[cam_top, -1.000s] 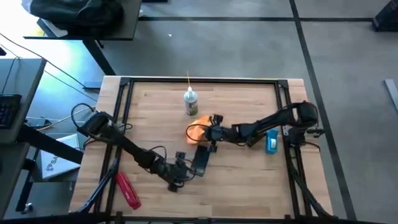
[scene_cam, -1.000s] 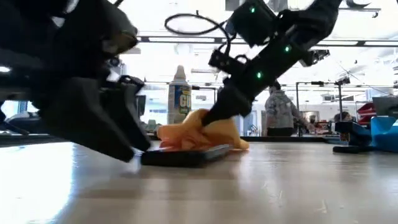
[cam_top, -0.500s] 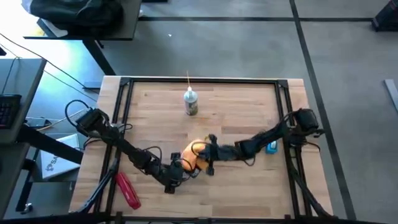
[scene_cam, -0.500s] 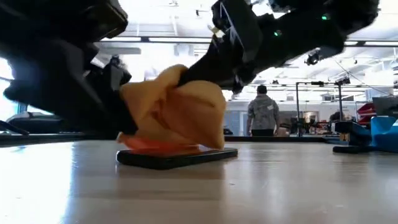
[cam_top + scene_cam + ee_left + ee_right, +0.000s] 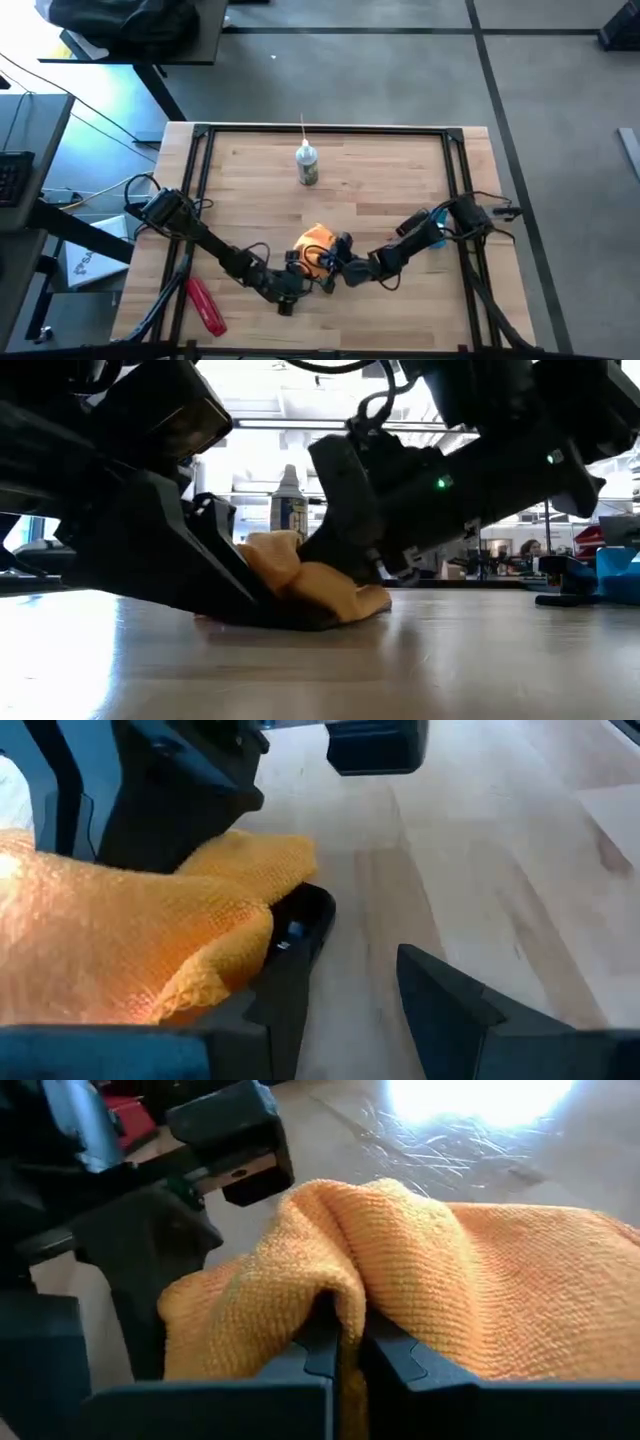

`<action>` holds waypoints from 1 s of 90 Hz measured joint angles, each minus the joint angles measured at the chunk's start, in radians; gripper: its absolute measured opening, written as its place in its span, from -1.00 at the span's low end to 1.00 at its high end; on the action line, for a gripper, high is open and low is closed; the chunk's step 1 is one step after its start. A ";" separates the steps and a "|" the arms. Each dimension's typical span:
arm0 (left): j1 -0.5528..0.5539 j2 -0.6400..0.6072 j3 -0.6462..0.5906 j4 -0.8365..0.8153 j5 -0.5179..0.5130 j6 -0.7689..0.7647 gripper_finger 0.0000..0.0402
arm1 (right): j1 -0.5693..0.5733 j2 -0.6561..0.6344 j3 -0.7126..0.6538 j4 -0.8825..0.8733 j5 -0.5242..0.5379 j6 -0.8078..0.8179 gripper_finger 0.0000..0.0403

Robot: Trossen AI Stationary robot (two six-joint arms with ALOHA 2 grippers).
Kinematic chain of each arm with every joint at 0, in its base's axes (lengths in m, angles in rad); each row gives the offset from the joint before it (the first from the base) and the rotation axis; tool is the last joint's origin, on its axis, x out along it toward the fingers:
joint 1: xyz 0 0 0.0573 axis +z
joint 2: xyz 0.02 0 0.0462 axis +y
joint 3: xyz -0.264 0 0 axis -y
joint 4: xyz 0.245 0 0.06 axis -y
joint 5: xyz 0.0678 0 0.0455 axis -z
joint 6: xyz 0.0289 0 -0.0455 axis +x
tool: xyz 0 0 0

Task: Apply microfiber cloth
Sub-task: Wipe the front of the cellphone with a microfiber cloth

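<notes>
A robotics lab or workshop: a wooden table (image 5: 380,180) with a black frame stands on a grey concrete floor (image 5: 540,90). Beyond it (low view) stretch bright ceiling lights, further rigs and a distant person (image 5: 527,552).

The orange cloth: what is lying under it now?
Under the cloth, one rounded black end of the phone sticks out on the table. The rest of the phone is covered. The right tool is pinching a fold of the cloth.

Count of things on the desk (image 5: 400,170)

One microfiber cloth (image 5: 315,243), one phone (image 5: 300,925), one spray bottle (image 5: 306,164), one red tool (image 5: 205,304), one blue object (image 5: 433,222), two arms.
</notes>
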 joint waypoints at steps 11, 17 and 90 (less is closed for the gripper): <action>0.002 0.001 -0.001 -0.004 -0.005 -0.015 -0.34 | 0.003 -0.048 -0.016 -0.160 0.105 -0.012 -1.00; 0.001 0.001 -0.001 -0.004 -0.006 -0.030 -0.34 | 0.000 -0.073 -0.018 -0.270 0.160 -0.012 -1.00; -0.020 -0.090 -0.004 0.015 -0.213 0.027 -0.34 | 0.037 -0.125 -0.022 -0.250 0.490 0.066 -1.00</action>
